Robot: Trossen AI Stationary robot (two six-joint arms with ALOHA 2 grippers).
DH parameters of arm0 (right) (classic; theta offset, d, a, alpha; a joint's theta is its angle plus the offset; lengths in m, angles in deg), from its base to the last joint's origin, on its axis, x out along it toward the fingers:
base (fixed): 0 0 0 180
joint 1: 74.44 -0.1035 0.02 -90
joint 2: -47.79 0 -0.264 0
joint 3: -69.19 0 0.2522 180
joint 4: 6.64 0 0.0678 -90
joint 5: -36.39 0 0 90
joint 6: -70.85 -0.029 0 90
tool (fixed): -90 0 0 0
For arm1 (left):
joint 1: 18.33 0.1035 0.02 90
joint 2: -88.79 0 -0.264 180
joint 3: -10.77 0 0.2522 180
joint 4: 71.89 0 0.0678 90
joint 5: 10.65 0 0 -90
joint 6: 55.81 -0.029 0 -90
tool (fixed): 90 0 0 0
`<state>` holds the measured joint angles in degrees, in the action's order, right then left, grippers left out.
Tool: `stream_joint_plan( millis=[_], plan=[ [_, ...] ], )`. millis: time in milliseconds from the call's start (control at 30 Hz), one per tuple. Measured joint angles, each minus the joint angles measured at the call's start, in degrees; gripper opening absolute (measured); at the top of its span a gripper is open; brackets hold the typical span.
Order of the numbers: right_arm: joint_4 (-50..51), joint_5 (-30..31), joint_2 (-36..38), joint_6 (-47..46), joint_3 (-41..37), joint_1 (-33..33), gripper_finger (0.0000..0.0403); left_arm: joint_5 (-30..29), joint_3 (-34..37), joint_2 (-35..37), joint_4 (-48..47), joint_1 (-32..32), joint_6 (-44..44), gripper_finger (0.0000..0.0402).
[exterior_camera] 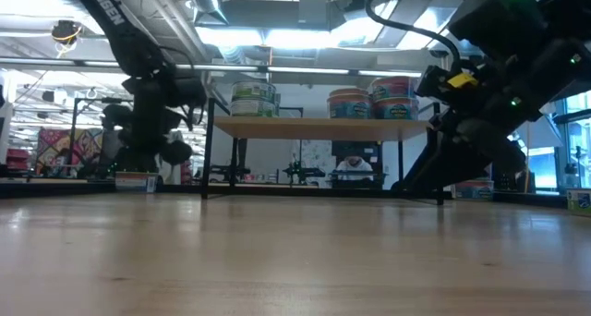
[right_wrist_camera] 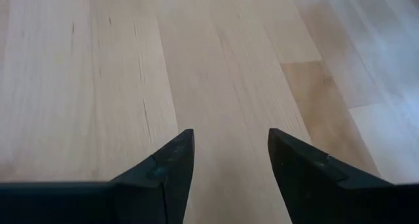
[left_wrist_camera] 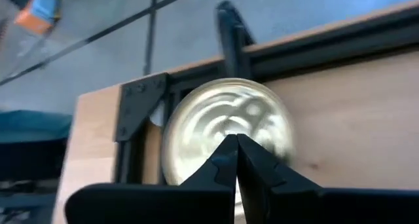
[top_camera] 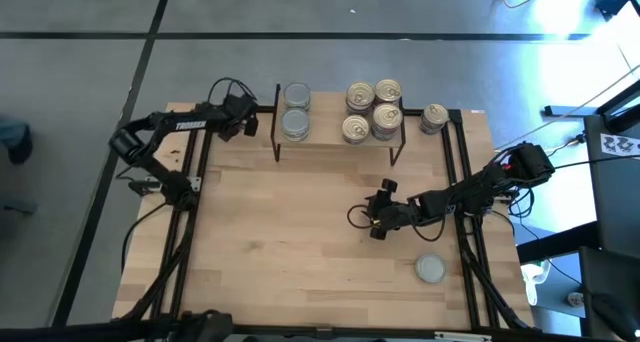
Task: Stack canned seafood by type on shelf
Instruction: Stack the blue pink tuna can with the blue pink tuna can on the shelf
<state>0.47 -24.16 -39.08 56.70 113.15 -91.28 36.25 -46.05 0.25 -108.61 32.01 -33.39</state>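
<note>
At the tabletop's (top_camera: 300, 232) far edge: the shelf (top_camera: 330, 148), low, light wood on black legs. On its left end, two grey-lid cans (top_camera: 296, 110) one behind the other. On its right end, four gold-lid cans (top_camera: 372, 110) bunched close together. Seen level from the low view, cans (exterior_camera: 254, 98) stacked at both ends of the shelf board (exterior_camera: 319, 124), with a bare middle between.

Off the shelf, on the tabletop: one ring-lid can (top_camera: 434, 117) just beside the shelf's right legs, and one plain grey can (top_camera: 430, 269) near the front right, well apart from the rest.

Just left of the shelf, close to the grey-lid cans: the left gripper (top_camera: 250, 123), jaws pressed together with nothing between them. In its wrist view, tips (left_wrist_camera: 236, 160) meeting in front of a blurred pale lid (left_wrist_camera: 226, 122), beside a black corner bracket (left_wrist_camera: 134, 109); cannot tell whether touching it.

Right of centre, low over bare wood: the right gripper (top_camera: 376, 225), jaws apart and empty. In its wrist view, only bare planks between the two fingers (right_wrist_camera: 230, 135). Near the plain grey can but clear of it.
</note>
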Motion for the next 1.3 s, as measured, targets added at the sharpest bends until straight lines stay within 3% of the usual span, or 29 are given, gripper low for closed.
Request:
stream_joint_plan(
  millis=[133, 367, 500, 900, 1300],
  plan=[
    [-0.18, -0.10, 0.00, -0.68, 0.00, 0.00, 0.0193, -3.14, -0.36, -2.25, -0.57, -0.35, -0.32, 0.0002],
    [-0.17, -0.42, 0.00, -0.73, 0.00, 0.00, 0.0193, -3.49, -1.28, -3.44, -2.59, -0.76, -1.81, 0.0002],
    [-0.17, -0.53, 0.00, -0.76, 0.01, 0.00, 0.0193, -1.03, -1.28, -3.42, -3.91, -0.83, -6.36, 0.0001],
    [-1.01, -0.55, 0.00, -0.77, 0.02, 0.00, 0.0193, -0.80, -1.28, -3.42, -4.14, -0.83, -6.96, 0.0001],
    [-1.00, -0.57, 0.00, -2.30, 0.02, 0.00, 0.0193, 6.07, -1.95, -2.70, -8.94, 0.35, -11.26, 0.0001]
  ],
)
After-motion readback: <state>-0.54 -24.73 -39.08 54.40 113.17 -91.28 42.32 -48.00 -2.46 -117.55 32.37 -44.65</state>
